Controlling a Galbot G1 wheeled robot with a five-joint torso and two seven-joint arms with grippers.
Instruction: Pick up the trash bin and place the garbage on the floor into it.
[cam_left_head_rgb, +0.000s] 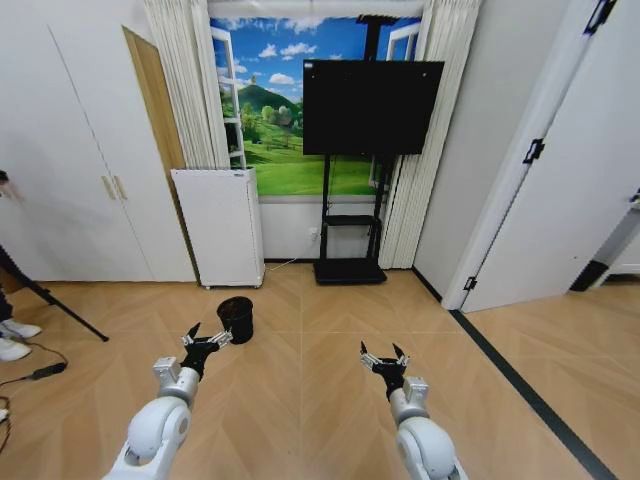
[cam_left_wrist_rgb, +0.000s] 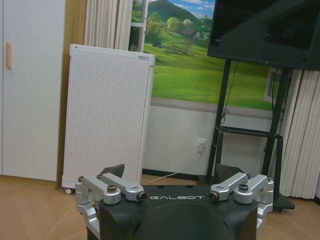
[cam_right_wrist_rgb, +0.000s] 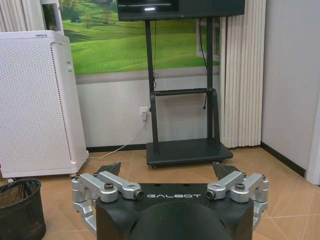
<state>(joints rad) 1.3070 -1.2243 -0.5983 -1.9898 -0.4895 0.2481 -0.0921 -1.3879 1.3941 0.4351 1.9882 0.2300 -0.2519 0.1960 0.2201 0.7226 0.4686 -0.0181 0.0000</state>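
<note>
1. The trash bin (cam_left_head_rgb: 236, 318), a small round black wastebasket with a black liner, stands upright on the wood-pattern floor (cam_left_head_rgb: 320, 400), in front of the white perforated appliance (cam_left_head_rgb: 220, 226) and apart from it. In the right wrist view the bin (cam_right_wrist_rgb: 20, 207) sits near the appliance's (cam_right_wrist_rgb: 37, 102) base, liner rim crumpled over the top.
2. The left tool (cam_left_head_rgb: 207, 341) is held level, high above the floor and well short of the bin on the robot's side, its fingers spread apart and holding nothing. No fingertip touches the bin, though one overlaps it in the head view. In the left wrist view the tool (cam_left_wrist_rgb: 172, 172) faces the appliance (cam_left_wrist_rgb: 107, 117) and the wall, both dark fingertips well separated.
3. The right tool (cam_left_head_rgb: 383, 354) hangs over bare floor to the right of the bin and well apart from it, fingers likewise spread and empty (the right wrist view (cam_right_wrist_rgb: 167, 169) confirms the gap between the tips).
4. Background: a black television (cam_left_head_rgb: 372, 106) on a black wheeled stand (cam_left_head_rgb: 349, 235) against the far wall, before a landscape mural (cam_left_head_rgb: 275, 120) flanked by white curtains (cam_left_head_rgb: 425, 140).
5. A white cupboard (cam_left_head_rgb: 70, 150) lines the left wall; a white door (cam_left_head_rgb: 565, 170) stands on the right.
</note>
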